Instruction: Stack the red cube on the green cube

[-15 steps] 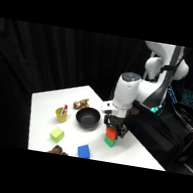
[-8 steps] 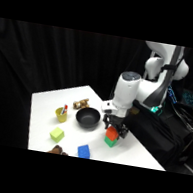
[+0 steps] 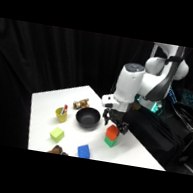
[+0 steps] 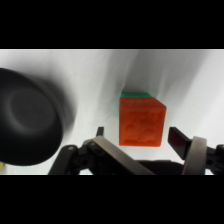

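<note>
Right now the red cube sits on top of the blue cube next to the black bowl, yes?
Not quite. The red cube sits on the green cube, not the blue one; the wrist view shows a green edge behind it. The blue cube lies apart, near the table's front edge. The black bowl is indeed beside the stack.

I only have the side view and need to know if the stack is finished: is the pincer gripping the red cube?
Observer: No. The wrist view shows the pincer open, with a finger on each side of the red cube and white table showing in both gaps.
Operator: Does red sit squarely on green?
Observer: Only a thin edge of the green cube peeks out past one side of red, so they look closely aligned.
Operator: Anything crowding the stack?
Observer: The black bowl sits off to one side, with bare table between it and the cubes.
</note>
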